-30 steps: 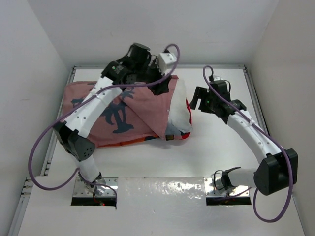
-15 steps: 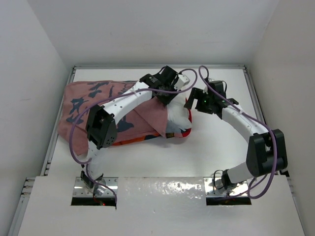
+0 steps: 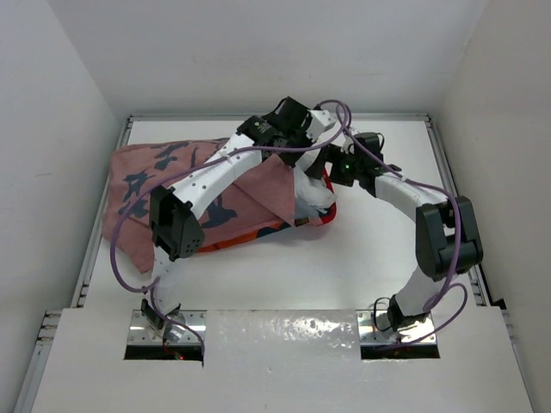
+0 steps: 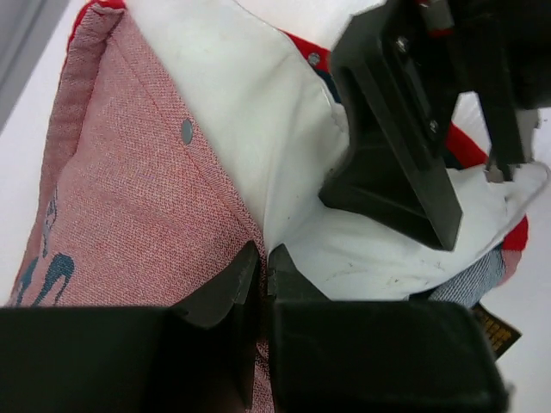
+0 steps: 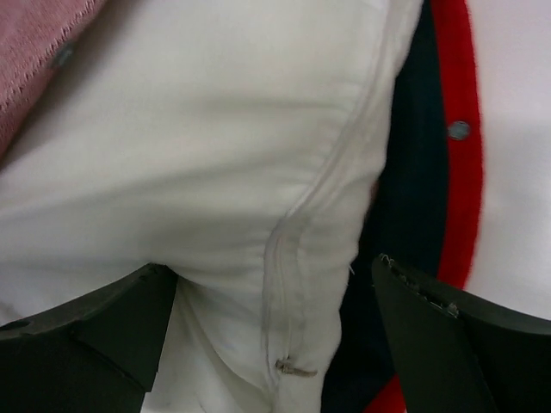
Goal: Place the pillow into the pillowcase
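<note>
Your right arm (image 3: 400,191) has swung in onto the pillow (image 3: 314,194), jaws wide; on your left arm (image 3: 215,172), jaws pinch the pillowcase (image 3: 142,172) hem.

White walls (image 3: 258,52) box in a white table (image 3: 284,275) on three sides (plain, evenly lit). Metal rails (image 3: 86,258) edge it; a glossy strip (image 3: 280,331) lines the near edge.

The pillowcase (image 3: 258,191) is faded pinkish red printed with dark teal figures; its rim at 3 o'clock is bright red with grey snaps (image 4: 187,131). The pillow (image 3: 312,194) is plain white. The left gripper (image 4: 261,258) and right gripper (image 5: 274,268) are black, the tabletop (image 3: 284,275) white, the cables (image 3: 113,249) purple.
</note>
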Controlling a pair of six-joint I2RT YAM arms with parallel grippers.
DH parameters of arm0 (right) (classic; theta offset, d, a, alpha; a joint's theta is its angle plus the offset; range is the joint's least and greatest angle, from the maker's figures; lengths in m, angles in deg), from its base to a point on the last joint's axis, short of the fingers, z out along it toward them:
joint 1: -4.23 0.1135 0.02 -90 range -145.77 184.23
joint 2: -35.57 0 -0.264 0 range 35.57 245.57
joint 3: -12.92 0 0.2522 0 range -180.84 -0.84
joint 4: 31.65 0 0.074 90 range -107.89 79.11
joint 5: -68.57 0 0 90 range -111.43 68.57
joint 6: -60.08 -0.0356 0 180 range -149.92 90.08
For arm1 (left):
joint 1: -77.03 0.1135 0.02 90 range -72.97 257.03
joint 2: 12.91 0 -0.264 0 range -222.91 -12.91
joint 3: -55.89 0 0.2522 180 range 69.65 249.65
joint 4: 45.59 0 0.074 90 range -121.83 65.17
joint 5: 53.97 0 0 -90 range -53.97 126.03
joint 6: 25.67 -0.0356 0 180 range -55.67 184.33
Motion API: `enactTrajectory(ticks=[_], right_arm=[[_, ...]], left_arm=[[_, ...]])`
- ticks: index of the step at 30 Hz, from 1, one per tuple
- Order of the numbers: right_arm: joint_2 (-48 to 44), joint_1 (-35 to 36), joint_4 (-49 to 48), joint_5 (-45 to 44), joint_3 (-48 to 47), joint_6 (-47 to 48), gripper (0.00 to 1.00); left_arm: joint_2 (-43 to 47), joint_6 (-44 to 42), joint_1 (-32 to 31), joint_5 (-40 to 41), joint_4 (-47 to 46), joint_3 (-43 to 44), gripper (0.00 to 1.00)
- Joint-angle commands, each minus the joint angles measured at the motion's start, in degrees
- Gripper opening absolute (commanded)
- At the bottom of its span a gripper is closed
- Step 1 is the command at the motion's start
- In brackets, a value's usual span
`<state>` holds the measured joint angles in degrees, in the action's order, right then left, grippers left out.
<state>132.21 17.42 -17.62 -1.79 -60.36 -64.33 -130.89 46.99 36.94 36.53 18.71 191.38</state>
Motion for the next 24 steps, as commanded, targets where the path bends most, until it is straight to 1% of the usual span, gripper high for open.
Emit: enactTrajectory(ticks=[1, 2, 3, 4, 6, 7, 9, 11, 13, 15, 16, 17, 18, 19, 20, 22, 23, 24], right_arm=[[3.9, 0.1, -7.6, 6.6, -4.3, -2.1, 0.89], [4.5, 0.1, -8.3, 7.9, -4.4, -2.5, 0.84], [4.9, 0.1, -9.1, 9.1, -3.5, -2.8, 0.68], [5.1, 0.1, -9.8, 9.8, -2.7, -3.5, 0.61], [4.8, 0.2, -11.8, 9.9, -0.3, -4.0, 0.42], [4.6, 0.2, -12.4, 9.9, 0.4, -4.0, 0.20], [4.2, 0.1, -12.3, 10.0, 1.3, -3.8, 0.01], [4.1, 0.1, -12.5, 10.0, 1.9, -4.2, 0.02], [4.2, 0.1, -13.2, 10.3, 2.2, -5.1, 0.02], [4.0, 0.2, -13.4, 10.3, 2.6, -5.6, 0.02], [3.8, 0.2, -13.5, 10.4, 2.7, -5.7, 0.02], [3.7, 0.3, -13.4, 10.4, 2.7, -5.6, 0.01], [3.6, 0.3, -13.5, 10.4, 2.8, -5.6, 0.01], [3.6, 0.3, -13.4, 10.4, 2.8, -5.6, 0.00], [3.6, 0.5, -13.3, 10.4, 2.6, -5.6, 0.00], [3.6, 0.8, -12.8, 10.4, 2.4, -5.5, 0.00], [3.6, 1.6, -12.5, 10.3, 1.9, -5.3, 0.00], [3.4, 2.3, -11.9, 10.2, 1.7, -4.5, 0.00]], left_arm=[[3.3, -2.0, 0.4, -0.8, -2.0, 3.6, 0.03], [2.9, -2.1, 0.5, -0.8, -1.9, 3.2, 0.03], [2.6, -2.2, 0.6, -0.8, -1.5, 2.6, 0.01], [2.0, -2.1, 0.8, 0.7, -1.2, 2.4, 0.01], [1.5, -1.9, 1.7, 1.0, -0.9, 2.1, 0.02], [1.0, -1.6, 2.0, 1.2, -0.8, 2.0, 0.09], [0.1, -1.7, 3.2, 2.1, 0.0, 2.2, 0.22], [-0.5, -1.7, 4.4, 2.8, 0.6, 2.1, 0.26], [-1.5, -0.9, 5.7, 3.2, 1.8, 2.2, 0.35], [-2.1, -0.1, 6.5, 3.1, 2.9, 2.3, 0.38], [-2.2, -0.2, 6.6, 3.1, 3.2, 2.4, 0.36], [-2.1, -0.4, 6.6, 2.7, 3.4, 2.2, 0.31], [-1.9, -0.4, 6.7, 2.4, 3.3, 2.1, 0.16], [-1.8, -0.4, 6.8, 1.2, 3.2, 2.0, 0.07], [-1.4, -0.4, 6.8, 0.2, 3.0, 2.3, 0.00], [-0.4, -0.8, 7.1, -4.1, 1.8, 2.6, 0.00], [1.2, -1.3, 7.2, -9.6, 0.9, 3.2, 0.00], [2.3, -1.5, 7.2, -12.7, -1.9, 3.2, 0.00]])
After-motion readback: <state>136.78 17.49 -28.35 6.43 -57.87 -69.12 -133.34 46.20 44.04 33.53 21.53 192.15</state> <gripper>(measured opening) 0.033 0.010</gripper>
